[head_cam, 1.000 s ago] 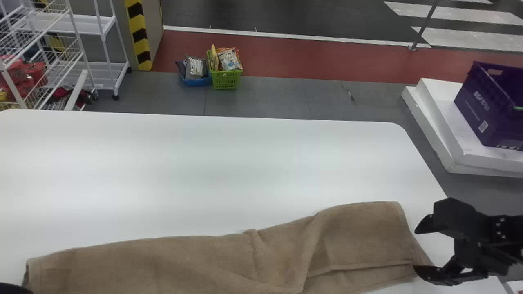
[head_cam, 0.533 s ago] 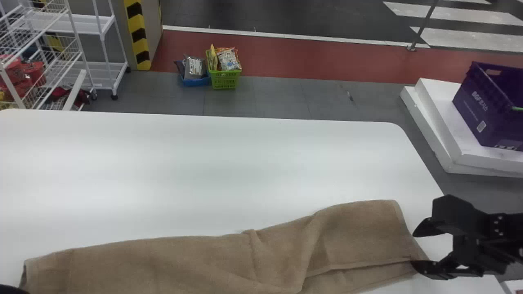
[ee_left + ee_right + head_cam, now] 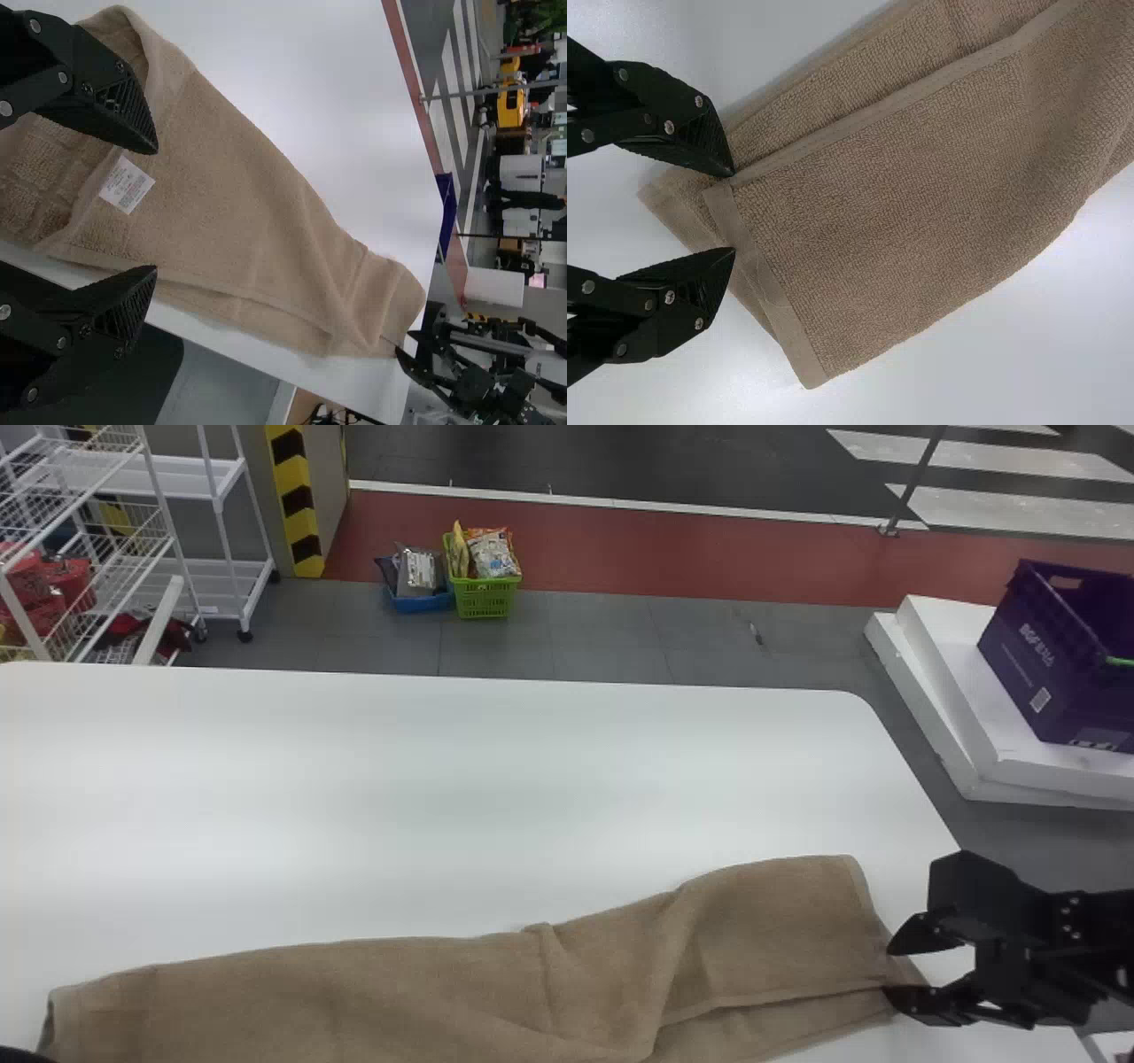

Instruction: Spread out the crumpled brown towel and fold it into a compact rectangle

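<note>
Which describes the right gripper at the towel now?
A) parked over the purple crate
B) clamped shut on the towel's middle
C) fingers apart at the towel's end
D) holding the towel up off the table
C: the right gripper has its two fingers apart, their tips at the end of the towel.
</note>
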`<state>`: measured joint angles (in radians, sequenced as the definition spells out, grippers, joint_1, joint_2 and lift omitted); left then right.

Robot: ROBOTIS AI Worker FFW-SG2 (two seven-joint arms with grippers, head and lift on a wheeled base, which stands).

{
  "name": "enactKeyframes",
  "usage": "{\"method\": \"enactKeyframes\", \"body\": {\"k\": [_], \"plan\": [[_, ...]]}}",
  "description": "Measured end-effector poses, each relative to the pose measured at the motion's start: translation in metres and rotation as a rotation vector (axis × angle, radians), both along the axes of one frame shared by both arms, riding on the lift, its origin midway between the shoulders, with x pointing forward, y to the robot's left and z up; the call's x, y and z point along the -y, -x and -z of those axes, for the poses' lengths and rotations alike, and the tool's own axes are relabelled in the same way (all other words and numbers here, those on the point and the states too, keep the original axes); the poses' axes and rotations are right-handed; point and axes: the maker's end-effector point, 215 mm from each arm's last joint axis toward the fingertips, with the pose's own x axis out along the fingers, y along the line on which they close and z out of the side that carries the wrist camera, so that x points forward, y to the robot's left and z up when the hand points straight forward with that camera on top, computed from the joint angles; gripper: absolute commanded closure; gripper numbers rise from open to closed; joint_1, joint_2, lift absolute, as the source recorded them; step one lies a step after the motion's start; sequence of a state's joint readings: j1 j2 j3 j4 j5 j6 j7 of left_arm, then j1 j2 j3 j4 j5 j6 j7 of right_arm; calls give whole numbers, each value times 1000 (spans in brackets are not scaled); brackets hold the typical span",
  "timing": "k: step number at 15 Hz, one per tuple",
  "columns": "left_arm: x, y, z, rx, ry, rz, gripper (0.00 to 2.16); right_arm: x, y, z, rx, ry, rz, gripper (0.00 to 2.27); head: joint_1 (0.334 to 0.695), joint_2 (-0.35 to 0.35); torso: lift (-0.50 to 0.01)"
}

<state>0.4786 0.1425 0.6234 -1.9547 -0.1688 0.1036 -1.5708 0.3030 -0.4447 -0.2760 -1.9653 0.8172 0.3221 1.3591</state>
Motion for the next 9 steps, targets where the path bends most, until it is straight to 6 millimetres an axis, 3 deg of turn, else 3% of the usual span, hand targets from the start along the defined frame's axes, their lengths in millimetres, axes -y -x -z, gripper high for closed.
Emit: {"method": "enactKeyframes", "body": {"k": [9], "plan": [[0, 1, 1, -2, 1, 0, 431, 4, -6, -13, 24, -49, 49, 971, 695, -153, -127]]}}
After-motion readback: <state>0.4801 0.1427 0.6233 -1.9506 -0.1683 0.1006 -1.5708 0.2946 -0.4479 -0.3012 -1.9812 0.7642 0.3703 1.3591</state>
